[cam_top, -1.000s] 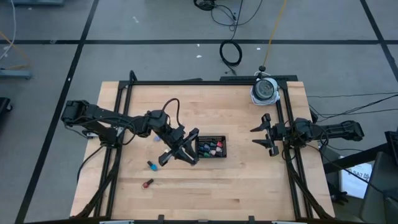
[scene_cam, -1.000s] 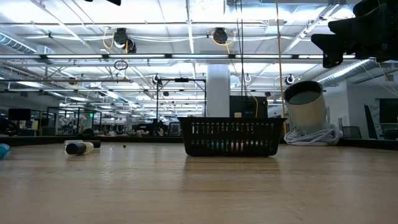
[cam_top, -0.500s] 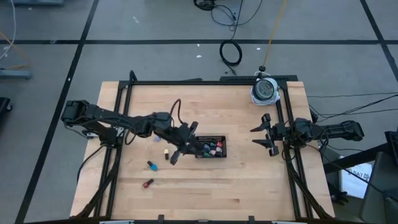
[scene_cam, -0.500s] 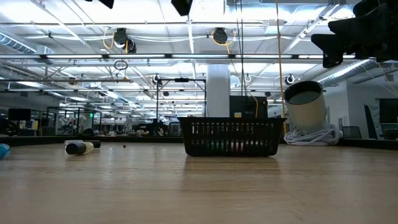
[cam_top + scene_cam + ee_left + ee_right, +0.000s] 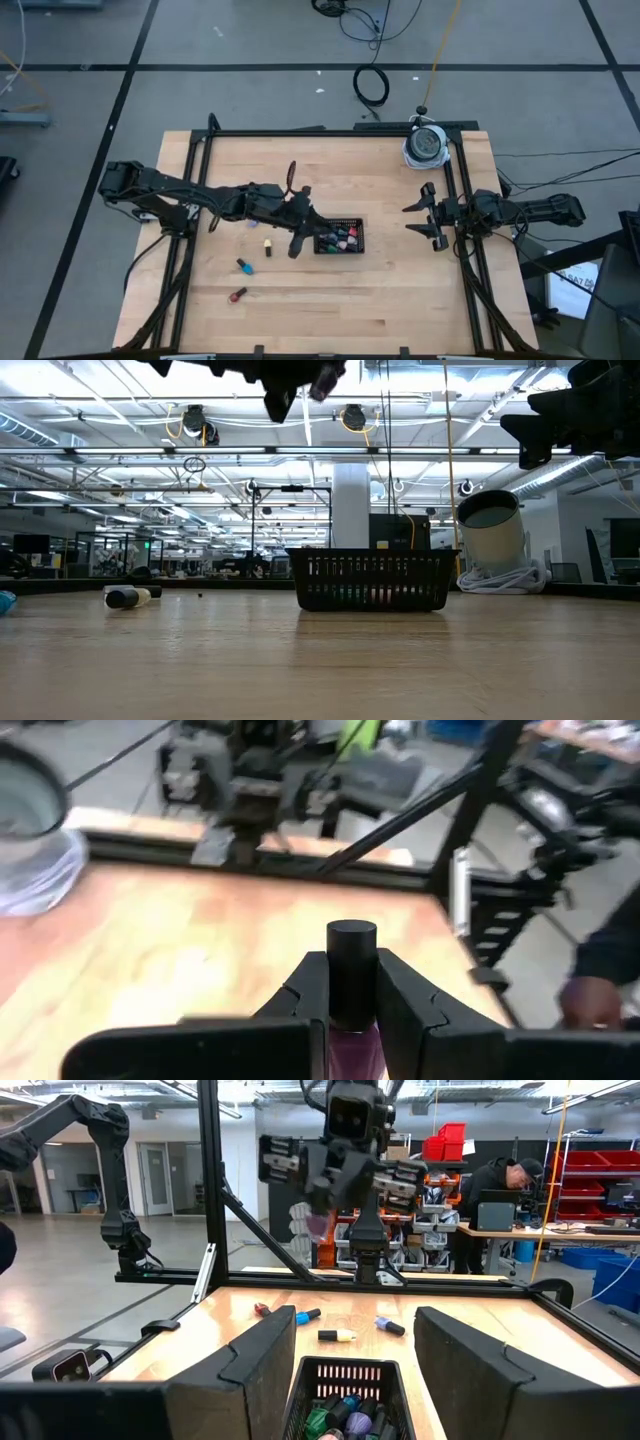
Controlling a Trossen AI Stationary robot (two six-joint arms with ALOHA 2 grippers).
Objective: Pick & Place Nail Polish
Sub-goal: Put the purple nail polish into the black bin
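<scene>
Left gripper: the left gripper (image 5: pixel 352 995) is clamped on a small purple nail polish bottle with a black cap (image 5: pixel 351 982), lifted above the table over the far-left corner of the tray.
Tray: the small black rectangular mesh tray (image 5: pixel 340 219) already holds a cluster of bottles in red, green, pink and purple.
Left on the table: 4 bottles lie loose on the light wooden table (image 5: pixel 380 290): a yellow bottle (image 5: pixel 268 245), a blue bottle, a red bottle and a purple-blue bottle.
Right gripper: the right gripper (image 5: pixel 424 217) waits at the table's right edge, jaws wide and empty.
Progress: judged mostly done; the held bottle plus 4 remain.
</scene>
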